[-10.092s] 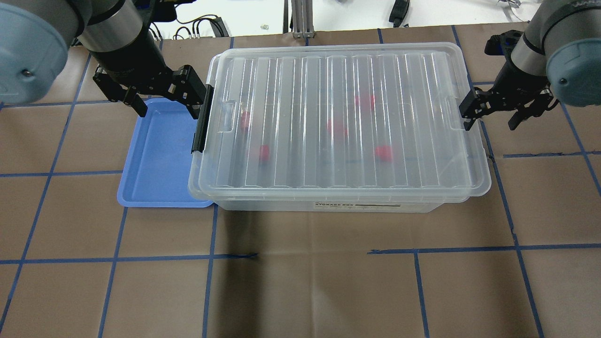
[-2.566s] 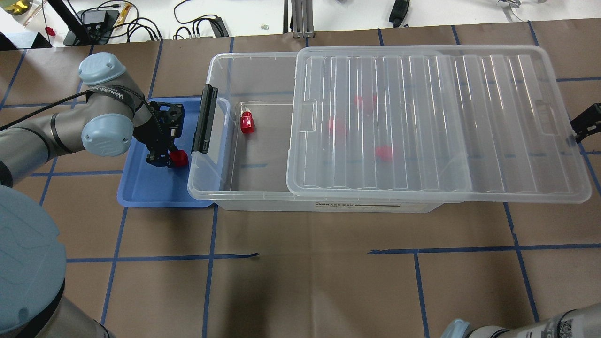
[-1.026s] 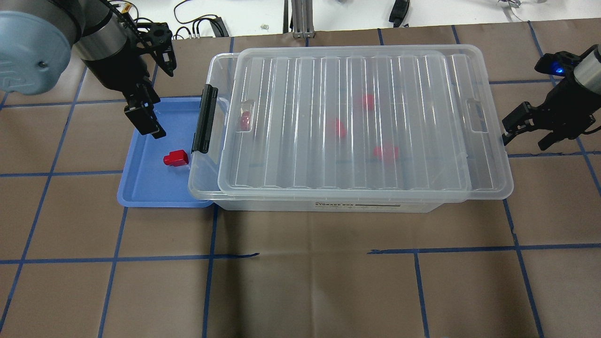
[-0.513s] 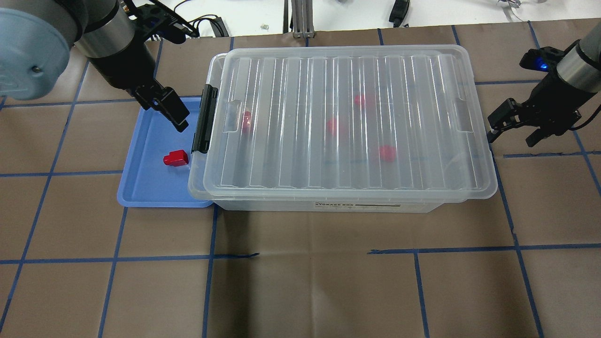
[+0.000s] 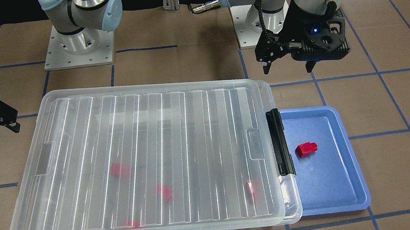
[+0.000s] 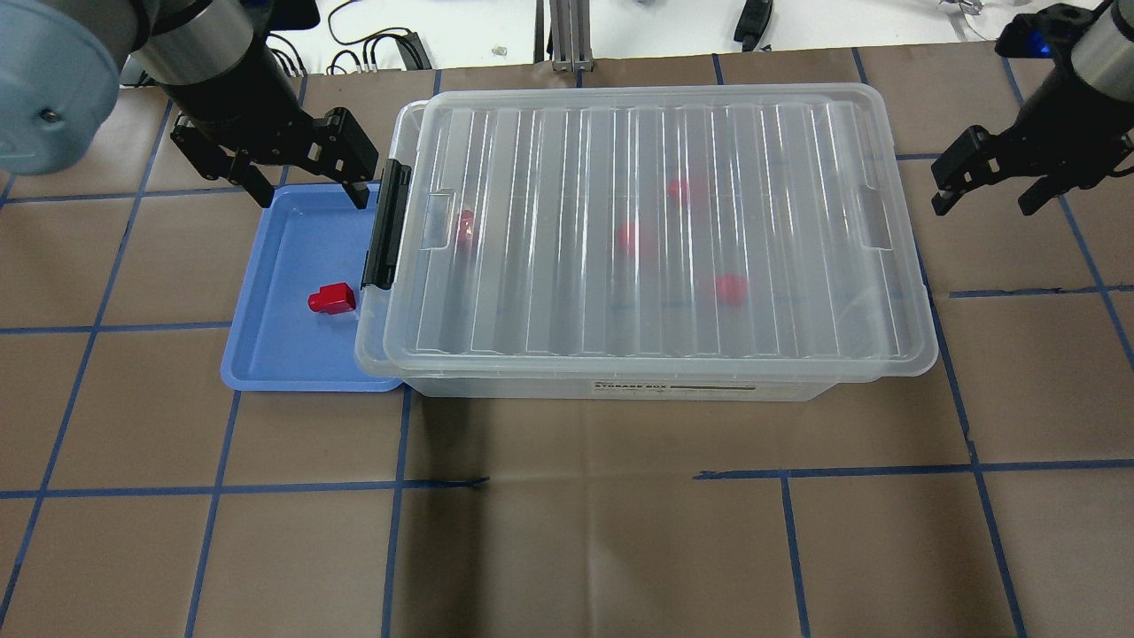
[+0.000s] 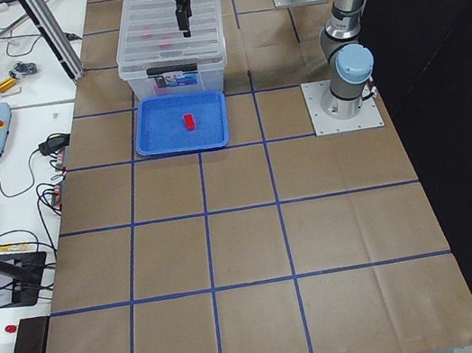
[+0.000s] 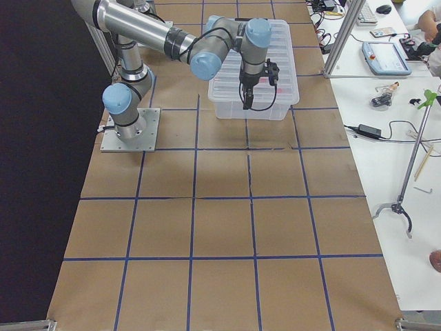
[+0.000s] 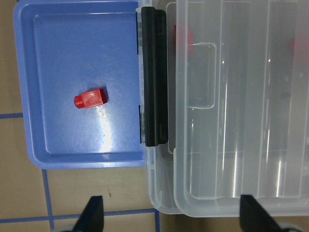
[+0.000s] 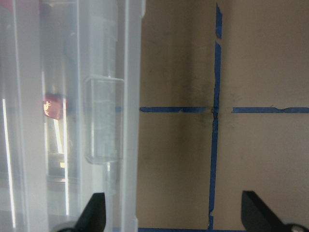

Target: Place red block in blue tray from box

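One red block (image 6: 331, 299) lies in the blue tray (image 6: 283, 354), near the box's black latch (image 6: 384, 223); it also shows in the front view (image 5: 306, 149) and the left wrist view (image 9: 90, 99). The clear box (image 6: 647, 230) stands right of the tray with its ribbed lid on. Several more red blocks (image 6: 634, 239) show dimly through the lid. My left gripper (image 6: 310, 190) is open and empty above the tray's far end. My right gripper (image 6: 983, 199) is open and empty, off the box's right end.
Brown paper with a blue tape grid covers the table (image 6: 567, 532). The arm bases (image 5: 77, 48) stand behind the box. Cables and a metal post (image 6: 567, 35) lie past the table's far edge.
The lid was slid open, a red block went from box to tray, and the lid slid back on. In the last half second my left gripper turned and my right gripper drew back from the box.
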